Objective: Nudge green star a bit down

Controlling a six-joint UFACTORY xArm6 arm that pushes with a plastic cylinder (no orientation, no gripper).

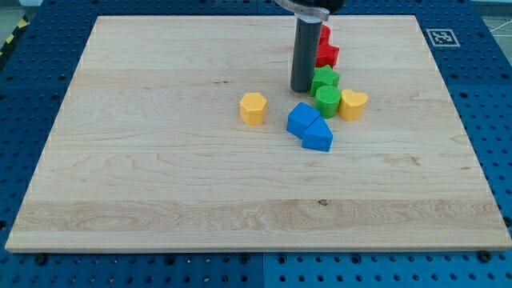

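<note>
The green star (325, 78) lies on the wooden board (160, 160), right of centre near the view's top. My tip (302, 89) rests on the board just left of the green star, touching or nearly touching it. A green cylinder (327, 101) sits directly below the star, touching it. A red block (326, 54) lies just above the star, and another red block (325, 35) shows above it, partly hidden by the rod.
A yellow heart-shaped block (353, 104) sits right of the green cylinder. Two blue blocks (302, 118) (318, 135) lie below the cluster. A yellow hexagonal block (253, 107) stands alone to the left. A marker tag (441, 37) sits off the board's top right corner.
</note>
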